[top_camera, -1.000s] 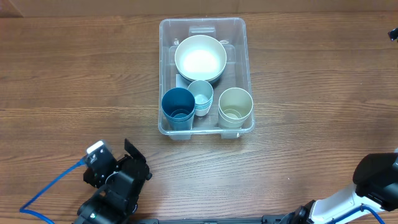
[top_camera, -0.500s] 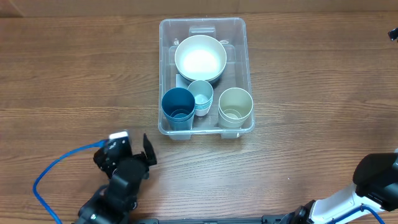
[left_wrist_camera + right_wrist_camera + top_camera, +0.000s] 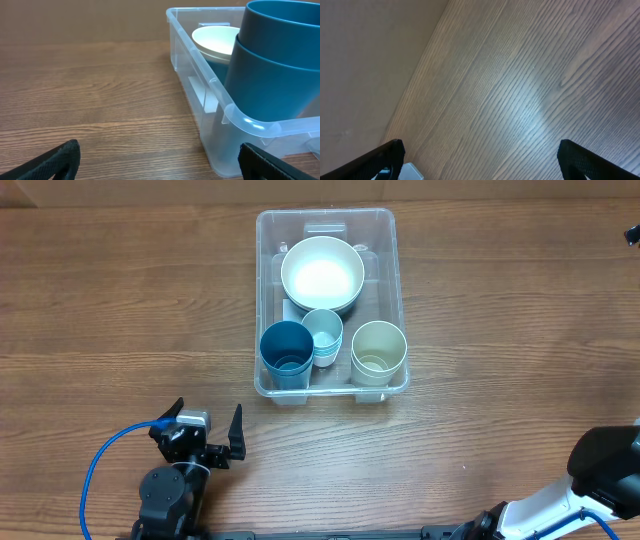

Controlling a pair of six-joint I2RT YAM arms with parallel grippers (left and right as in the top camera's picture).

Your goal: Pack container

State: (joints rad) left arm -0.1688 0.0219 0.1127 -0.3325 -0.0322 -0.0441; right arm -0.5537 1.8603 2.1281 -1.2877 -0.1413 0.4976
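Note:
The clear plastic container sits at the table's upper middle. It holds a cream bowl, a dark blue cup, a pale blue cup and a cream cup. My left gripper is open and empty, low over the table in front of the container's front left corner. In the left wrist view the container, the blue cup and the bowl show to the right of the gripper. My right gripper is open and empty over bare wood.
The right arm's base sits at the front right corner. A blue cable loops from the left arm at the front left. A small white object lies at the bottom edge of the right wrist view.
The left arm has swung round at the front left; its gripper now points toward the back of the table, past the container's left side. The container, its contents and the right arm have not moved.

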